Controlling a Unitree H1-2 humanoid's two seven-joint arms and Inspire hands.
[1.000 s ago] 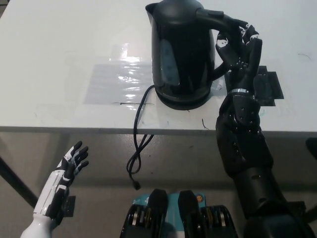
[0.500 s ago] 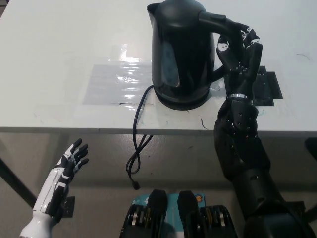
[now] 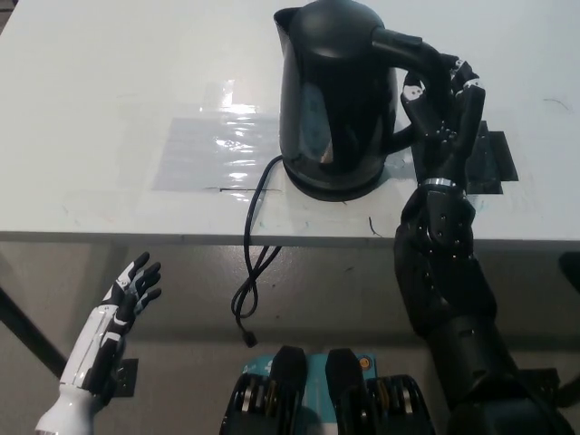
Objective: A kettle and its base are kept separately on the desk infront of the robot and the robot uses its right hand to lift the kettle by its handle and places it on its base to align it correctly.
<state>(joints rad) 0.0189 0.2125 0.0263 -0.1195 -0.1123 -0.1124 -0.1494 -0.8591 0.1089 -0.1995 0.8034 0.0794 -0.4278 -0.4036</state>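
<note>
The fingers [image 3: 433,86] of the black right hand [image 3: 441,101] are curled round the handle [image 3: 405,50] of the kettle [image 3: 333,95], which is held slightly tilted over its base [image 3: 333,184] near the desk's [image 3: 109,109] front edge; the white left hand [image 3: 127,299] hangs open below, well apart.

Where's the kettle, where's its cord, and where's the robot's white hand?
kettle [image 3: 331,100], head view, on the middle of its black body.
cord [image 3: 251,263], head view, on the part hanging below the desk edge.
white left hand [image 3: 130,292], head view, on the middle of the hand.
</note>
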